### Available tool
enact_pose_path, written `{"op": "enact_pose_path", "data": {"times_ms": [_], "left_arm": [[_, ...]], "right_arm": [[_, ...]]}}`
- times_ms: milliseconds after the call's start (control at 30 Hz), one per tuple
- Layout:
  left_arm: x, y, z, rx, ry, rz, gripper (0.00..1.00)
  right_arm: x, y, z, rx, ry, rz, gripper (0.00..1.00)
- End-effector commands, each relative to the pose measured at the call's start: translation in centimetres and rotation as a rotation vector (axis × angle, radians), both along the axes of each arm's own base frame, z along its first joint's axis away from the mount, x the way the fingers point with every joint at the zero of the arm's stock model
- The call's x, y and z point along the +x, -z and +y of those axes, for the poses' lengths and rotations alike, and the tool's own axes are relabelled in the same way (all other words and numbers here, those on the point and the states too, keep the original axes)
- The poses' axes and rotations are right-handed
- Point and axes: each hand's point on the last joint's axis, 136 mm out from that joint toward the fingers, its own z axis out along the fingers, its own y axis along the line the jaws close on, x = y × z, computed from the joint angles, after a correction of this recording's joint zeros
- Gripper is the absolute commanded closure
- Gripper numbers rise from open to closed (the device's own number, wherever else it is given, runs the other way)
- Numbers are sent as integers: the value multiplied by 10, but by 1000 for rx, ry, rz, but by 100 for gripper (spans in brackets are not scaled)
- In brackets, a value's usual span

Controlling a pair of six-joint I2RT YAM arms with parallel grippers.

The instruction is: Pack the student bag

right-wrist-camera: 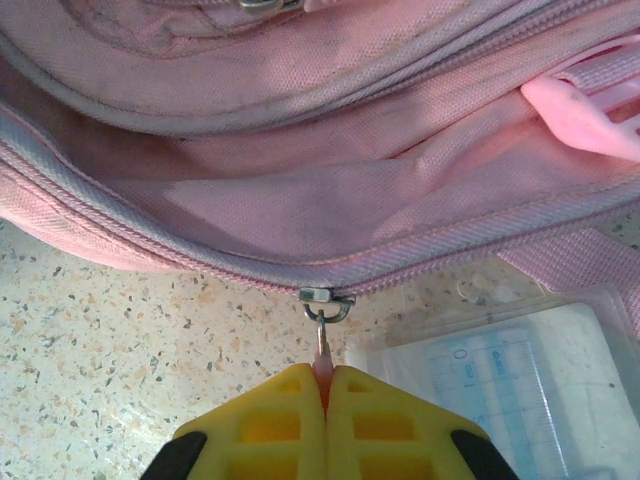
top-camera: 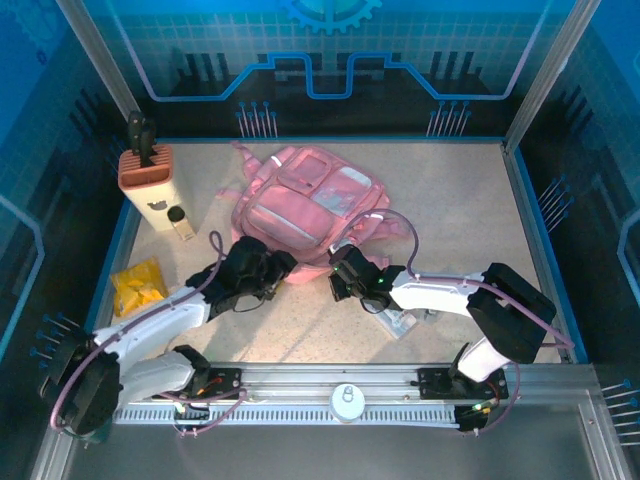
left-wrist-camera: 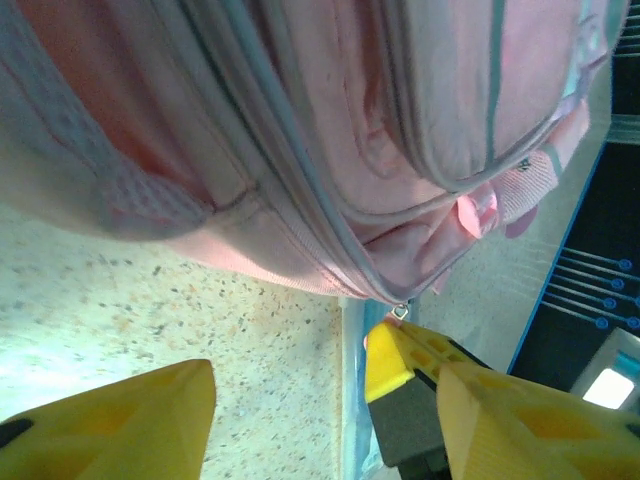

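Note:
The student bag (top-camera: 300, 200), a soft pink backpack, lies flat on the speckled table (top-camera: 450, 220) in front of both arms. My right gripper (right-wrist-camera: 325, 375) is shut on the pink zipper pull (right-wrist-camera: 322, 345) hanging from the metal slider (right-wrist-camera: 325, 297) at the bag's near edge; from above it (top-camera: 340, 272) sits at the bag's front right corner. My left gripper (left-wrist-camera: 325, 385) stands open just short of the bag's lower edge (left-wrist-camera: 300, 270), nothing between its yellow fingers (left-wrist-camera: 120, 420). The right gripper's yellow fingertips (left-wrist-camera: 395, 360) show close beside it, under the slider (left-wrist-camera: 400, 312).
A clear plastic case with a ruler (right-wrist-camera: 500, 370) lies on the table under the right arm (top-camera: 400, 322). At the left stand an orange pen holder (top-camera: 148, 168) and a small bottle (top-camera: 181, 222), with a yellow packet (top-camera: 138, 285) nearer. Blue walls enclose the table.

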Motion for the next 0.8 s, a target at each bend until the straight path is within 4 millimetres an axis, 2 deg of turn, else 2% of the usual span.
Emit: {"op": "enact_pose_path", "data": {"times_ms": [0, 100, 200, 333, 367, 500, 567, 767], "left_arm": [[24, -5, -15, -49, -118, -9, 37], [37, 0, -34, -40, -107, -4, 35], [43, 14, -52, -31, -103, 32, 36], [43, 34, -60, -43, -146, 52, 51], [44, 36, -59, -31, -151, 60, 55], [42, 39, -46, 43, -169, 60, 88], [40, 36, -38, 74, -166, 36, 99], [29, 24, -5, 176, -152, 13, 100]], "right_arm": [[-2, 6, 0, 8, 3, 17, 100], [-1, 9, 1, 3, 7, 16, 100], [1, 9, 1, 5, 7, 2, 100], [5, 7, 2, 1, 9, -10, 100], [6, 7, 1, -1, 12, -11, 100], [9, 12, -3, -10, 26, 6, 100], [10, 13, -8, -26, 35, 6, 100], [19, 17, -36, -99, 97, -4, 100]]}}
